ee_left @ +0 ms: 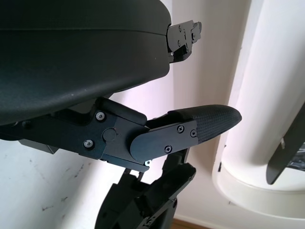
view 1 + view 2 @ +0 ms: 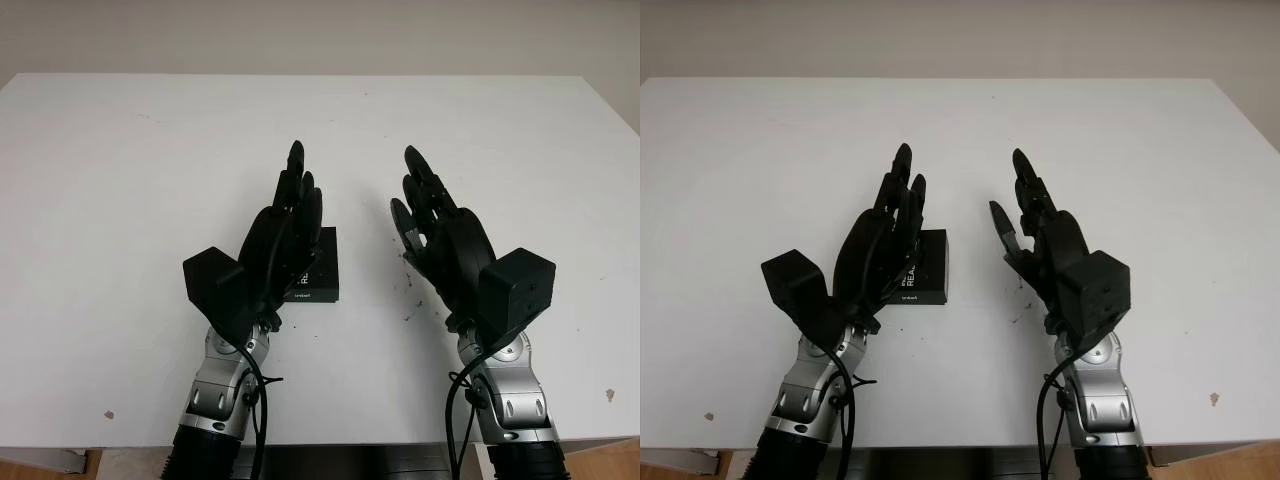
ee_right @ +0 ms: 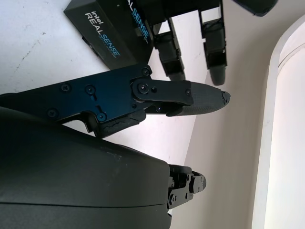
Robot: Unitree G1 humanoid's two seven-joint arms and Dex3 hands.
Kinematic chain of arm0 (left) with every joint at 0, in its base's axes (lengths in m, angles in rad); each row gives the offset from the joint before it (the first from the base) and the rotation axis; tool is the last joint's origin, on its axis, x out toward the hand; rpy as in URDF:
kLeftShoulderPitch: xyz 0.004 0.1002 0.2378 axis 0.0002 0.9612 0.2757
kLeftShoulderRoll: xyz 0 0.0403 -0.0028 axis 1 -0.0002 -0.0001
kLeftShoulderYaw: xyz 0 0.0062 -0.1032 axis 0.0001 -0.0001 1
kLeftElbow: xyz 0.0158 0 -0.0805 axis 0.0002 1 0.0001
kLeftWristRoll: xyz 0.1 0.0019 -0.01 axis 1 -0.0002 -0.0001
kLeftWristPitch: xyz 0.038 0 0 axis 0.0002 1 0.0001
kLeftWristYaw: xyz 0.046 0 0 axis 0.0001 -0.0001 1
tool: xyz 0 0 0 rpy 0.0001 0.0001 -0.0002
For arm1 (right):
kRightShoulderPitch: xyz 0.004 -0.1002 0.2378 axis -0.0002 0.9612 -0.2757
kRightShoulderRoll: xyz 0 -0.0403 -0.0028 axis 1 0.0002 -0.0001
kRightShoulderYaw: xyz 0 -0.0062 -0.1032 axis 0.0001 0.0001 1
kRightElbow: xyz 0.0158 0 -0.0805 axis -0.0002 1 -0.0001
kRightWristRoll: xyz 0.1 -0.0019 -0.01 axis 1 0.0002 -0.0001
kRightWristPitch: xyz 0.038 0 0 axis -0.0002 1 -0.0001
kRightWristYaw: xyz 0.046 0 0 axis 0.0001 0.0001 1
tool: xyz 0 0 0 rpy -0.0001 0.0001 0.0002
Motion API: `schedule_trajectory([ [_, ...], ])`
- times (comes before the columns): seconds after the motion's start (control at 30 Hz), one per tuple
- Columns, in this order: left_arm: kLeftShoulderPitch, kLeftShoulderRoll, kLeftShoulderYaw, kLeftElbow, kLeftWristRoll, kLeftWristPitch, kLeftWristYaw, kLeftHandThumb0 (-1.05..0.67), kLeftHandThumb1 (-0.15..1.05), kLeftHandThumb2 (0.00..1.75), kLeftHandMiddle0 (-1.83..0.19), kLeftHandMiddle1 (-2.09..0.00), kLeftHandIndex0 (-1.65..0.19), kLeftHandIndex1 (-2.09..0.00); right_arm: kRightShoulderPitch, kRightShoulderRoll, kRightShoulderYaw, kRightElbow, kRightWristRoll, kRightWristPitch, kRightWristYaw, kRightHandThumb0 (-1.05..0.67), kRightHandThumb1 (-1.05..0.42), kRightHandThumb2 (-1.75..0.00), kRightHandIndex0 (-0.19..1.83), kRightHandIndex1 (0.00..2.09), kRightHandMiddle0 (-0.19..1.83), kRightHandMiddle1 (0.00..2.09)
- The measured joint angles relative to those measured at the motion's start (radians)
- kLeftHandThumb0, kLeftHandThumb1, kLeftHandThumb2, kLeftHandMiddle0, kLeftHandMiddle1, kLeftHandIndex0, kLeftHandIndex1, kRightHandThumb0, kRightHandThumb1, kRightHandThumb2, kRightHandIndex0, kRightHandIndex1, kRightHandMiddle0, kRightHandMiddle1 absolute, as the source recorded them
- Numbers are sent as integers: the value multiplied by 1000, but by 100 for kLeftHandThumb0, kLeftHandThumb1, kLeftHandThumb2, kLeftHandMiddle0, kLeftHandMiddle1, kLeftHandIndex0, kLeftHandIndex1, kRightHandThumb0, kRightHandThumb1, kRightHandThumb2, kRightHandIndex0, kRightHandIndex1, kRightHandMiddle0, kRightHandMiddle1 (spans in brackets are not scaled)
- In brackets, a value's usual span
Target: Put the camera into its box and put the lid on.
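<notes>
The black RealSense box (image 2: 318, 268) is sitting closed on the white table (image 2: 120, 180), its lid looking already seated, so I am judging the task to be at or close to its end; the camera itself is not something I can make out, and I am guessing it is shut inside, though I cannot confirm that; what may be left is little more than drawing the arms away. The left hand (image 2: 283, 235) is hovering directly over the box, covering its farther and left-hand part, with its fingers (image 2: 296, 170) reaching past the box's far edge; it is holding nothing and is open, and I cannot tell whether its palm is touching the lid. The right hand (image 2: 440, 235) is hanging over bare table just beside the box, on the box's right and apart from it, open as well and gripping nothing; from its wrist view the printed box (image 3: 107, 33) is lying beyond its thumb (image 3: 190, 98), with the left hand's fingertips (image 3: 217, 62) reaching out past it.
</notes>
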State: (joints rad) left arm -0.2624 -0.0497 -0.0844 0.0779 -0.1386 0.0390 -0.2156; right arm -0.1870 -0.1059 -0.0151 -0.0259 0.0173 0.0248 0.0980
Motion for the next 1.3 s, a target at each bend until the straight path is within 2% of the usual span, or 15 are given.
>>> schedule_trajectory([
  [0.33, -64, 82, 108, -1, -81, 51, -43, -77, 105, 61, 19, 0, 19, 0, 0, 0, -3, 3, 2, -1, -1, -68, -105, -41, 0, 5, 5, 6],
  [0.57, -131, 107, 158, -27, -137, 150, -25, -74, 105, 61, 19, 0, 19, 0, -1, 0, -2, 3, 3, 0, 0, -68, -105, -41, 0, 6, 6, 6],
  [0.63, -136, 106, 172, -33, -150, 149, -14, -74, 105, 58, 19, 0, 19, 0, -1, 0, -2, 2, 3, 5, 0, -69, -105, -41, 0, 6, 6, 6],
  [0.8, -165, 105, 231, -63, -197, 90, -4, -77, 105, 56, 19, 0, 19, 0, -5, -1, -5, 3, 2, 4, -1, -68, -105, -42, 0, 5, 6, 6],
  [1.03, -215, 198, 288, -53, -195, -1, -46, -76, 105, 54, 19, 0, 19, 0, -30, 0, -25, 5, 13, -12, -11, -71, -105, -46, -11, 1, -6, 1],
  [1.13, -217, 228, 290, -4, -178, -33, -64, -77, 105, 54, 19, 0, 19, 0, -49, 0, -27, 5, 5, -12, -25, -73, -105, -50, -18, 0, -13, 1],
  [1.3, -218, 254, 287, 126, -111, -145, -75, -77, 105, 58, 19, 0, 19, 0, -85, 0, -35, 5, 11, -5, -35, -71, -105, -56, -19, 0, -19, 0],
])
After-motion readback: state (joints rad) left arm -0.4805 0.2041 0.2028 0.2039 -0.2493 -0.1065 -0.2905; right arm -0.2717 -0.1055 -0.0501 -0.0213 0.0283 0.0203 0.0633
